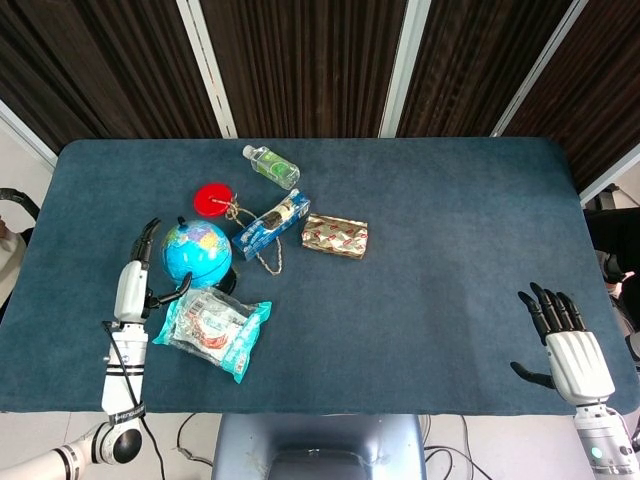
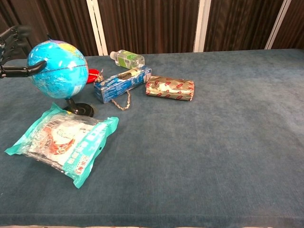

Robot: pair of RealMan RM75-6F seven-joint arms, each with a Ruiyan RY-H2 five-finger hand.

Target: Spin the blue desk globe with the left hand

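Observation:
The blue desk globe stands on its black base at the left of the table, also seen as the globe in the chest view. My left hand is just left of it, open, fingers spread. Its thumb reaches to the globe's left side and looks to touch it. The other fingers stay off to the globe's upper left. My right hand hovers open near the table's front right edge, far from the globe, and the chest view does not show it.
A teal snack bag lies just in front of the globe. Behind and right of it are a red disc, a blue box with a chain, a plastic bottle and a foil-wrapped packet.

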